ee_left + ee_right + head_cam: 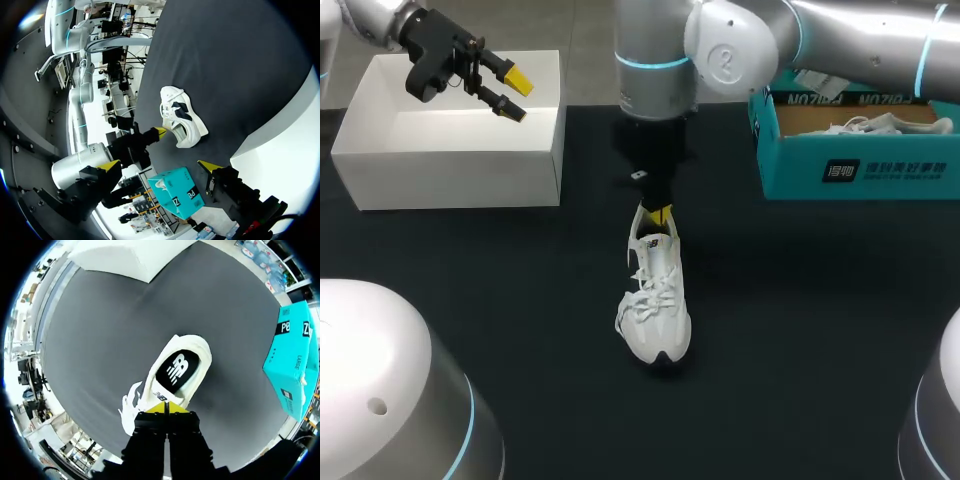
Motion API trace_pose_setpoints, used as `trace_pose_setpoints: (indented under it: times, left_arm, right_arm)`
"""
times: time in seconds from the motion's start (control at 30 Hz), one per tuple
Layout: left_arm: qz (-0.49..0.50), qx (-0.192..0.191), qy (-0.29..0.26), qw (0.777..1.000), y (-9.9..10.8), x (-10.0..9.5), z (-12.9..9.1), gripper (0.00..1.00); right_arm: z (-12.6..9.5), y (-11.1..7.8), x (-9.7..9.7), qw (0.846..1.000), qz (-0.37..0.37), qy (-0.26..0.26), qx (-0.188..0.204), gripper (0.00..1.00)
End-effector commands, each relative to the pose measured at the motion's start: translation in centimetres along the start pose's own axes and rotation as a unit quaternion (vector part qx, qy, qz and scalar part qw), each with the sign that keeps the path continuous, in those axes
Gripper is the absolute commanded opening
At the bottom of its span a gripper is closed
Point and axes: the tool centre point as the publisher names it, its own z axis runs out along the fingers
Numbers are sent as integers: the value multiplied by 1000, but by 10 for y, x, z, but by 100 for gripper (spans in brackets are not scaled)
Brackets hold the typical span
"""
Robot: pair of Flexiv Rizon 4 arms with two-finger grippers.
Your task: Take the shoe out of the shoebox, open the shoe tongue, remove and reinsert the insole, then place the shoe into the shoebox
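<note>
Shoe (655, 310): white, out of its box, standing on the dark table (800, 330), toe towards me.
Insole (177, 370): black, seated in the shoe's opening, not yet lifted.
Right gripper (655, 214): at the shoe's mouth, fingers pinched together on what I take to be the tongue (159, 396).
Left gripper (517, 94): fingers spread, nothing held, above the white box (450, 165), well apart from the shoe.
Shoebox (860, 170): teal, far right, a second shoe (880, 125) inside.
Step in hand, as I judge it — opening the tongue. Next I need my right gripper opened and brought to the insole.
</note>
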Motion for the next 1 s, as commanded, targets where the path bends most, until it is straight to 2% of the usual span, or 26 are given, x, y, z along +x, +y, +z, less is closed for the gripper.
trace_pose_setpoints:
  times: [0.03,0.13,0.83,0.9,1.0]
  left_arm:
    - [0,1,2,1000,0,-1,0,100]
    - [0,1,2,1000,0,-1,0,100]
    - [0,1,2,1000,0,-1,0,100]
    - [0,1,2,1000,0,-1,0,100]
    - [0,1,2,1000,0,-1,0,100]
  right_arm:
    - [-1,2,3,991,-130,14,-39,0]
    - [-2,4,3,986,-159,25,-40,0]
    - [-2,4,3,986,-159,25,-40,0]
    - [-6,8,-2,980,-196,-7,-34,0]
    - [-10,15,-10,969,-240,-36,-46,0]
